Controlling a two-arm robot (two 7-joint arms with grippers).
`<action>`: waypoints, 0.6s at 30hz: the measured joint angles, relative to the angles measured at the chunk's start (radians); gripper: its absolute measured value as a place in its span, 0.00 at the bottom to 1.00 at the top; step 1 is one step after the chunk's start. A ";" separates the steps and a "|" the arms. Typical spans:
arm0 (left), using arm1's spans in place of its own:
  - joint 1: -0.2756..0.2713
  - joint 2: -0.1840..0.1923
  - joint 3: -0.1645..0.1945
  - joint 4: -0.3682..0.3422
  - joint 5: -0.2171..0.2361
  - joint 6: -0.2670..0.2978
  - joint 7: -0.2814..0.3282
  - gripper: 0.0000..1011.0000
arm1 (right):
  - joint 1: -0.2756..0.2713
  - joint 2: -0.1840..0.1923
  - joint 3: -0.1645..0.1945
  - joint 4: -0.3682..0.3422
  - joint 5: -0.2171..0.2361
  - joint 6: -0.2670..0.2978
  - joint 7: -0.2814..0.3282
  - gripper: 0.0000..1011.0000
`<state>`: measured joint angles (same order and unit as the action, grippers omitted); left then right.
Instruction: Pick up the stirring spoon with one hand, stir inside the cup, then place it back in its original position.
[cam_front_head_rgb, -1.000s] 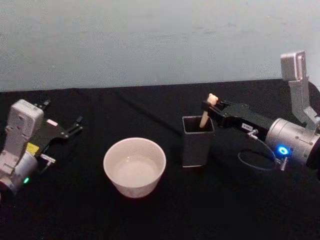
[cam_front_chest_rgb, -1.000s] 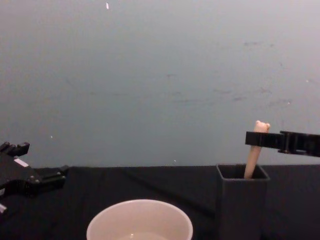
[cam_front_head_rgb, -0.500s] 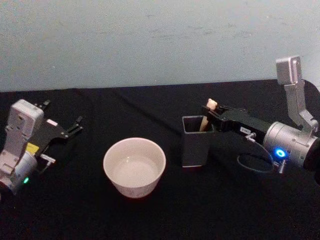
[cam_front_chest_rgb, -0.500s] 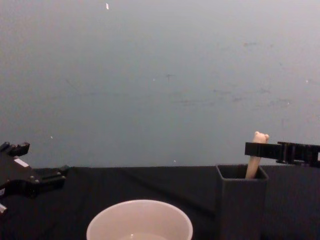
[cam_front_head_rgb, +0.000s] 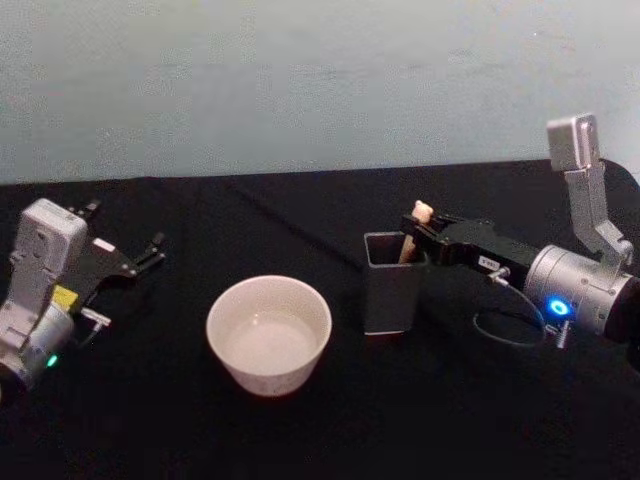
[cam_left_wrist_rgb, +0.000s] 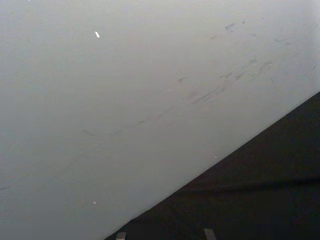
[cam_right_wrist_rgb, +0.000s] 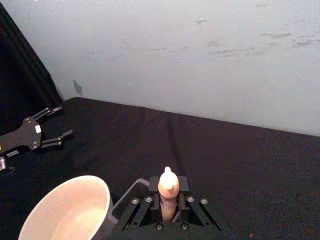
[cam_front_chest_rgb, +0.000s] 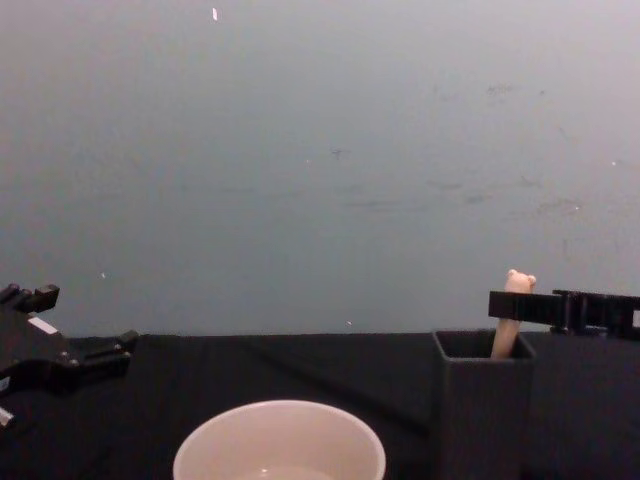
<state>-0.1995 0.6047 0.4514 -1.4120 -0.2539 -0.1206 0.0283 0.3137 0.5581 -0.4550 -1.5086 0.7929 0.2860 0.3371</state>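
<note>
The stirring spoon (cam_front_head_rgb: 420, 213) stands in a dark grey square holder (cam_front_head_rgb: 390, 295), with its beige handle and bear head (cam_front_chest_rgb: 517, 284) sticking above the rim; its bowl is hidden inside. My right gripper (cam_front_head_rgb: 412, 230) reaches in from the right and is shut on the handle just above the holder, and the right wrist view shows its fingers (cam_right_wrist_rgb: 184, 202) on both sides of the spoon (cam_right_wrist_rgb: 167, 186). The cream-white cup (cam_front_head_rgb: 268, 330) sits left of the holder, a little nearer to me. My left gripper (cam_front_head_rgb: 128, 226) rests open at the far left.
A black cloth (cam_front_head_rgb: 330, 430) covers the table and ends at a pale wall (cam_front_head_rgb: 300, 80) behind. A thin cable loop (cam_front_head_rgb: 505, 330) hangs under the right arm. There is bare cloth between the cup and the left gripper.
The right gripper has come down with the spoon, so the handle sits deeper in the holder and the bear head is lower. The left arm has not moved.
</note>
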 joint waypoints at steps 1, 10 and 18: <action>0.000 0.000 0.000 0.000 0.000 0.000 0.000 0.99 | 0.000 0.000 0.000 0.000 0.000 0.000 0.000 0.21; 0.000 0.000 0.000 0.000 0.000 0.000 0.000 0.99 | 0.000 0.001 0.000 -0.001 0.000 -0.001 0.000 0.21; 0.000 0.000 0.000 0.000 0.000 0.000 0.000 0.99 | 0.000 0.001 0.001 -0.001 0.001 -0.002 0.001 0.31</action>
<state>-0.1995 0.6047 0.4514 -1.4120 -0.2539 -0.1206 0.0283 0.3134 0.5594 -0.4545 -1.5099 0.7939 0.2843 0.3376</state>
